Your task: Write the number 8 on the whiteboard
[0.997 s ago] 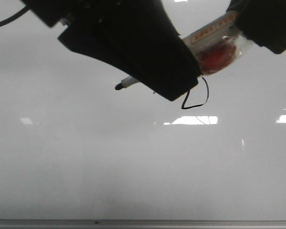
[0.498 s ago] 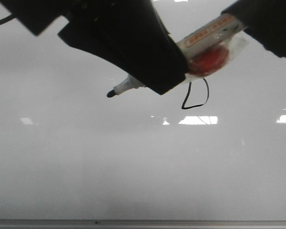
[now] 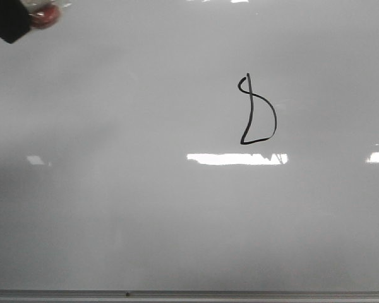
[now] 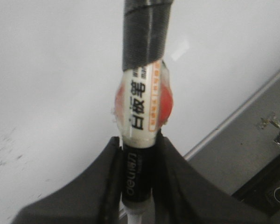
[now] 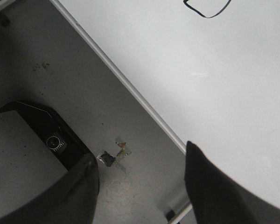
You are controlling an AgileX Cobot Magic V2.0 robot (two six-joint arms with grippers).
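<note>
The whiteboard (image 3: 114,208) fills the front view. On it, right of centre, stands the number 8 (image 3: 259,112), a thin black hook above a D-shaped closed loop. My left gripper (image 3: 6,19) shows only at the upper left corner of that view, off the figure. In the left wrist view my left gripper (image 4: 137,145) is shut on a black-and-white marker (image 4: 142,100) with a red blob taped to it. The marker's tip is hidden. My right gripper (image 5: 141,156) is open and empty over the grey surface beside the board's edge strip (image 5: 130,91). The figure's lower loop (image 5: 207,10) is visible in the right wrist view.
Beside the board lies a grey tabletop (image 5: 46,60) with a black unit carrying a round dial (image 5: 56,142) and torn foil scraps (image 5: 114,156). The left wrist view shows the board's edge strip (image 4: 238,112) and a black unit (image 4: 270,191) past it.
The left gripper with the marker has swung from above the figure to the upper left corner of the front view. The whole figure, with its hook, is now uncovered.
</note>
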